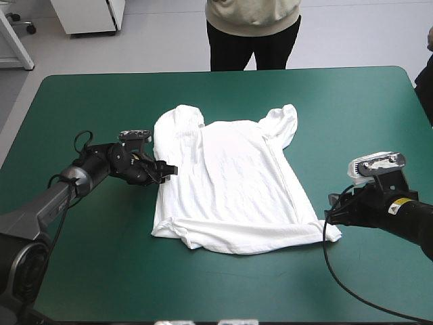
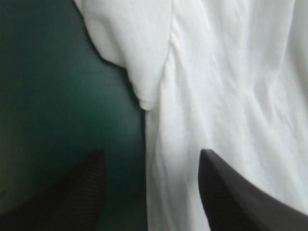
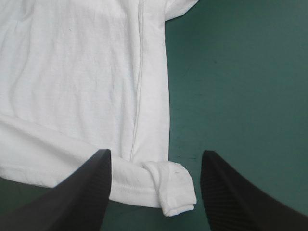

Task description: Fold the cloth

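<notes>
The white T-shirt (image 1: 230, 183) lies spread on the teal-green table, sleeves toward the far edge, hem toward the near edge, partly rumpled. My left gripper (image 1: 162, 169) is open at the shirt's left side edge, below the left sleeve. In the left wrist view the gripper (image 2: 151, 166) straddles that side edge of the T-shirt (image 2: 226, 96), one finger over the cover and one over the cloth. My right gripper (image 1: 331, 213) is part open, high above the table near the hem's right corner. In the right wrist view the gripper (image 3: 156, 166) brackets the curled corner of the T-shirt (image 3: 77, 82).
A person stands beyond the far edge of the table (image 1: 81, 257), not over its top. Bare teal-green cover surrounds the shirt on all sides, with wide room at the near edge and both ends.
</notes>
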